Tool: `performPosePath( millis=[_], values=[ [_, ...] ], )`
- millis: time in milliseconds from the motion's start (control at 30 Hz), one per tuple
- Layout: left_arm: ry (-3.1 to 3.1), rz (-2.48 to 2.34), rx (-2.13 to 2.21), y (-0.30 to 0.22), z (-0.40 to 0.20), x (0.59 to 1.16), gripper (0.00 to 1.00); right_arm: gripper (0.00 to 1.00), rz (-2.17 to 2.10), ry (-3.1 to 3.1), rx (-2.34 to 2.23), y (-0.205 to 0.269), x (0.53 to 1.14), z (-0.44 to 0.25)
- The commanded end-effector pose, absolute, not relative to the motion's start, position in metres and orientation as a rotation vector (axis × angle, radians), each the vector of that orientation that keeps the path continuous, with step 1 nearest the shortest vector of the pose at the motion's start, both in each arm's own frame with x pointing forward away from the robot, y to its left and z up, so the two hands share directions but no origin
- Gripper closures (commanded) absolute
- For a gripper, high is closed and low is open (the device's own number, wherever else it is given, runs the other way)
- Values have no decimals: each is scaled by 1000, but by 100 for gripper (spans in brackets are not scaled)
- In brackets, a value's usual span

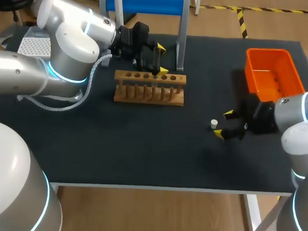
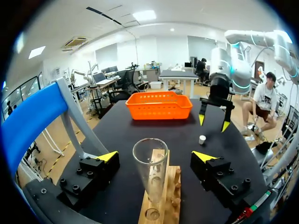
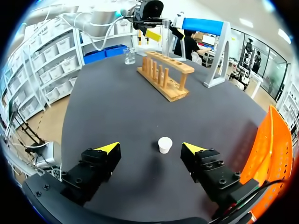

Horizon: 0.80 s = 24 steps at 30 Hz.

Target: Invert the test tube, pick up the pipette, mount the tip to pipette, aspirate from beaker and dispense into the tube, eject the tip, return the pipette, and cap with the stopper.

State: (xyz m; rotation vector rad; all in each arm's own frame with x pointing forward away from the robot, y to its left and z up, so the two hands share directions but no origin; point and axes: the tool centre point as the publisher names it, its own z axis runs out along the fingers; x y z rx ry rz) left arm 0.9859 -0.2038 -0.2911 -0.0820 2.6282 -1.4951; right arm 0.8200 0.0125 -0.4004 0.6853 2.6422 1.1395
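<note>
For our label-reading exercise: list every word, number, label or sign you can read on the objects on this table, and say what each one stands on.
No text can be read on any of them.
The test tube, wooden rack, orange basket, white stopper and blue stand show no print.
Any marks on the beaker are too small to tell.

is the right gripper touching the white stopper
Apart. The right wrist view shows the white stopper between the right gripper's open fingers, with bare table showing on both sides of it.
</note>
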Motion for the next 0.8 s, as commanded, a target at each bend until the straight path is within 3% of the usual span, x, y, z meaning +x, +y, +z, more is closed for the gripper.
performPosePath(
  millis=[33, 267, 800],
  values=[
    [2628, -1494, -83, -204, -291, 986, 0, 13, 1127, 2645, 694, 17, 826, -407],
    [2628, -1494, -83, -204, -291, 986, 0, 33, 1122, 2647, 708, 17, 830, -409],
    [2628, -1494, -83, -204, -291, 986, 0, 35, 1110, 2651, 704, 23, 837, -416]
  ],
)
